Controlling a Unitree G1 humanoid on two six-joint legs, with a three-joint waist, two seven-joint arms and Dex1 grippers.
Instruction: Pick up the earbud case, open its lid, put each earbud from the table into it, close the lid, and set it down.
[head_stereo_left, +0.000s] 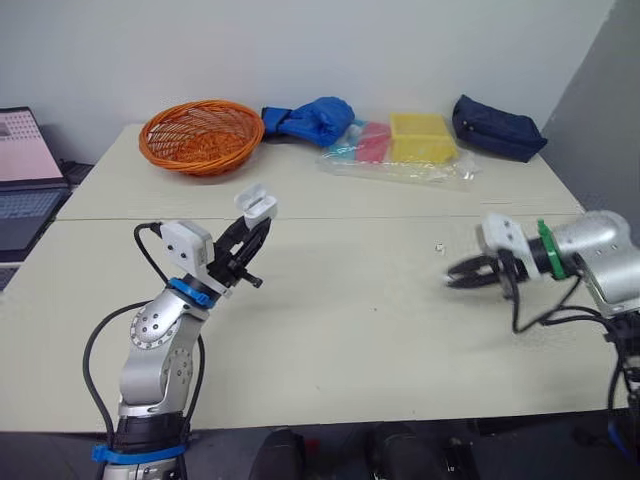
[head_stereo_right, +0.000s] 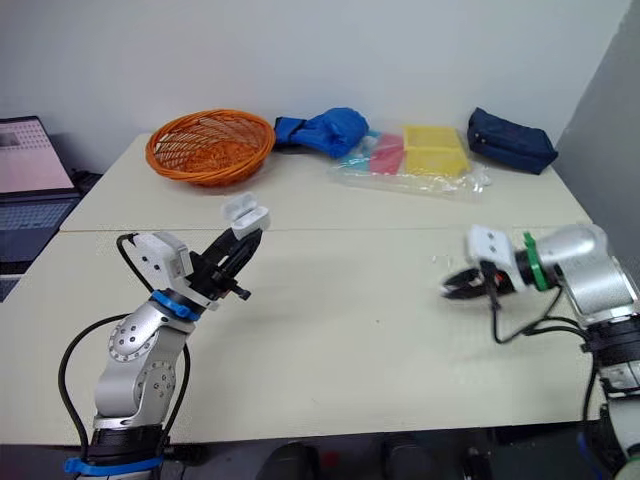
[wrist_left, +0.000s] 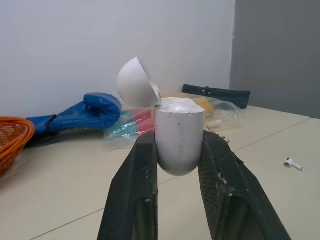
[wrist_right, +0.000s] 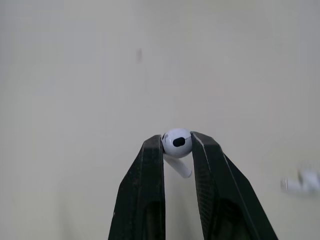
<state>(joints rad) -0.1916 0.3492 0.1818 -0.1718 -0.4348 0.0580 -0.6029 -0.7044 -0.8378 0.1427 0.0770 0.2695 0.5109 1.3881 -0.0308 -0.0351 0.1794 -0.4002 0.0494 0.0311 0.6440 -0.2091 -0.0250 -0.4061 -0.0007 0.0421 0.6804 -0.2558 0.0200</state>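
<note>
My left gripper (head_stereo_left: 252, 222) is raised above the table's left half, shut on the white earbud case (head_stereo_left: 257, 203), whose lid (wrist_left: 138, 82) is hinged open. The case body (wrist_left: 179, 135) sits upright between the two black fingers. Over the right side of the table my right gripper (head_stereo_left: 452, 275) is shut on a white earbud (wrist_right: 176, 142), pinched at its head with the stem hanging down. A second earbud (head_stereo_left: 440, 247) lies on the table just beyond the right gripper.
An orange wicker basket (head_stereo_left: 200, 135) stands at the back left. Blue cloth (head_stereo_left: 310, 120), a plastic bag with pink and yellow boxes (head_stereo_left: 405, 150) and a dark blue pouch (head_stereo_left: 497, 128) line the back edge. A laptop (head_stereo_left: 25, 180) sits off the table's left.
</note>
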